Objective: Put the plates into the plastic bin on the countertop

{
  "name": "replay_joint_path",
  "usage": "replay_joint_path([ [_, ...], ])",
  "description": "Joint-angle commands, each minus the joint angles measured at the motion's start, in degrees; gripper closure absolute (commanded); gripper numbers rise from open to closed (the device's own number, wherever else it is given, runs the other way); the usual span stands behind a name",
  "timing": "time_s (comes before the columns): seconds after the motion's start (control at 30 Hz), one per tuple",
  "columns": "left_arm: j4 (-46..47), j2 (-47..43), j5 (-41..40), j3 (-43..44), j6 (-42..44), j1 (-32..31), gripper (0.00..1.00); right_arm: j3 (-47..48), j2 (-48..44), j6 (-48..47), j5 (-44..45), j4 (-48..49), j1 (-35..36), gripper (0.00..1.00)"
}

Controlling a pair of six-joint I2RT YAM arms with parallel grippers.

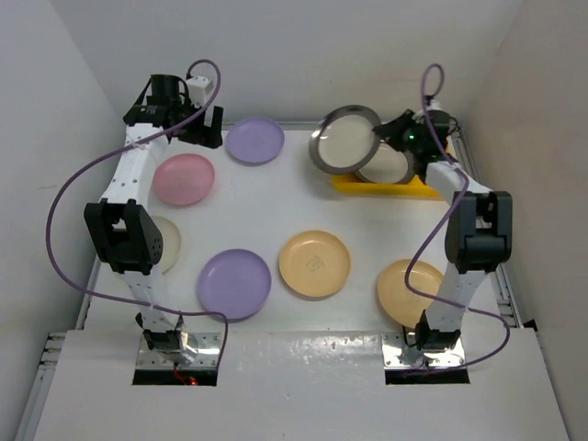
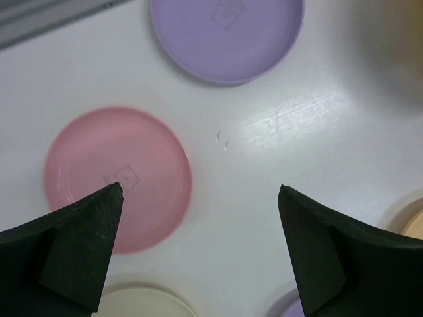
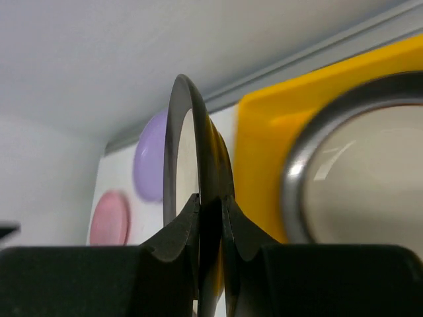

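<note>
My right gripper (image 1: 386, 134) is shut on the rim of a dark-rimmed metallic plate (image 1: 344, 140) and holds it tilted in the air over the left end of the yellow plastic bin (image 1: 367, 183). In the right wrist view the held plate (image 3: 186, 145) stands edge-on between my fingers, with the bin (image 3: 264, 152) behind. A second metallic plate (image 1: 388, 166) lies in the bin. My left gripper (image 1: 204, 129) is open and empty above the white countertop (image 1: 276, 197), near a pink plate (image 1: 183, 178) and a lilac plate (image 1: 254, 140). The left wrist view shows the pink plate (image 2: 119, 175) and the lilac plate (image 2: 227, 36).
More plates lie on the countertop: a cream one (image 1: 165, 243) partly under my left arm, a lilac one (image 1: 234, 283), a tan-yellow one (image 1: 314, 264) and another tan-yellow one (image 1: 409, 289) partly behind my right arm. White walls close in the back and sides.
</note>
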Motion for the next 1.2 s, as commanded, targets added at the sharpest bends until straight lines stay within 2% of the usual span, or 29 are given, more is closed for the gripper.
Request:
replay_joint_path([
  [0.0,-1.0,-2.1,0.8,-4.1,-1.0,0.4,0.0,-1.7,-5.1,7.1,3.1,2.1,-4.6,1.0],
  [0.1,-1.0,-2.1,1.4,-5.4,-1.0,0.4,0.0,-3.5,-3.8,7.8,4.2,1.7,-9.6,1.0],
  [0.2,-1.0,-2.1,2.6,-6.6,-1.0,0.4,0.0,-0.7,-0.7,7.9,2.9,-0.2,-12.3,1.0],
  [0.43,-1.0,-2.1,4.2,-7.9,-0.4,0.4,0.0,5.6,8.1,4.0,3.6,-4.4,-13.4,1.0],
  [0.47,-1.0,-2.1,4.2,-8.4,-0.4,0.4,0.0,5.7,8.9,3.2,3.5,-4.2,-13.6,0.96],
  [0.5,-1.0,-2.1,4.7,-8.4,-0.4,0.4,0.0,5.7,9.6,2.4,3.8,-5.0,-13.5,0.86],
  [0.53,-1.0,-2.1,4.7,-8.4,-0.4,0.4,0.0,6.9,11.6,1.3,4.2,-6.0,-13.6,0.68],
  [0.57,-1.0,-2.1,4.7,-8.9,-0.4,0.4,0.0,7.5,12.2,0.6,5.2,-7.1,-13.5,0.6],
  [0.6,-1.0,-2.1,5.3,-8.9,-0.4,0.4,0.0,8.9,12.8,-0.9,6.1,-12.1,-13.6,0.52],
  [0.63,-1.0,-2.7,5.3,-8.9,0.1,0.4,0.0,9.7,13.5,-3.0,7.2,-13.7,-13.5,0.4],
  [0.77,-1.0,-3.3,6.0,-10.1,0.6,0.4,0.0,11.5,10.6,-12.0,13.8,-24.7,-11.3,0.23],
  [0.8,-1.0,-3.3,6.5,-10.1,0.6,0.4,0.0,12.4,9.8,-16.9,19.9,-26.3,-10.9,0.2],
  [0.83,-1.0,-3.3,6.5,-10.7,0.6,0.4,0.0,13.0,8.4,-18.7,22.3,-31.1,-9.3,0.17],
  [0.87,-1.0,-3.3,6.5,-10.7,1.2,0.4,0.0,14.5,7.7,-20.3,24.8,-33.0,-8.6,0.1],
  [0.9,-1.0,-3.3,6.5,-10.7,1.2,0.4,0.0,16.3,5.5,-25.4,33.6,-34.6,-8.2,0.01],
  [1.0,-1.0,-3.3,6.5,-10.7,1.8,0.4,0.0,20.3,0.7,-27.1,42.7,-43.6,-6.7,0.01],
  [1.03,-1.0,-3.3,6.0,-10.7,2.5,-0.1,0.0,20.9,-0.6,-21.3,44.2,-52.5,-8.2,0.01],
  [1.07,-1.0,-3.3,5.4,-10.7,2.5,-0.1,0.0,20.5,-1.9,-18.4,44.0,-55.7,-8.9,0.01],
  [1.1,-1.0,-3.3,5.4,-10.7,3.1,-0.1,0.0,14.8,-5.7,-15.6,43.6,-60.9,-9.7,0.01],
  [1.13,-1.0,-3.3,5.4,-10.7,3.1,-0.6,0.0,11.1,-10.2,-8.9,42.1,-62.7,-11.4,0.01],
  [1.17,-1.0,-3.9,5.4,-10.7,3.1,-0.6,0.0,7.1,-12.5,-7.0,41.7,-65.1,-11.9,0.01],
])
